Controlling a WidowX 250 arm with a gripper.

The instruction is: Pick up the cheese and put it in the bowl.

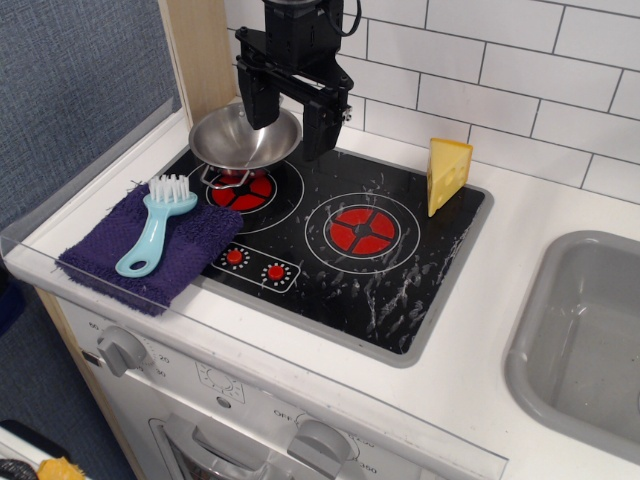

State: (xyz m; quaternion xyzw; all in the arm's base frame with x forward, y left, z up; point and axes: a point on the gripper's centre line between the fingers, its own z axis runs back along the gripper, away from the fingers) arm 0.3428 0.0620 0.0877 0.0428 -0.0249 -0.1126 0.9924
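Observation:
The cheese (447, 173) is a yellow wedge standing upright at the back right corner of the black stovetop (340, 240). The steel bowl (243, 140) sits on the left burner, with a wire loop handle at its front. My black gripper (290, 115) hangs over the back of the stove, right above the bowl's far right rim. Its two fingers (262, 95) stand apart and hold nothing. The cheese is well to the right of the gripper.
A purple cloth (150, 250) lies at the stove's left edge with a light blue brush (158, 226) on it. A grey sink basin (590, 340) is at the right. A white tiled wall runs behind. A wooden post (205, 55) stands at the back left.

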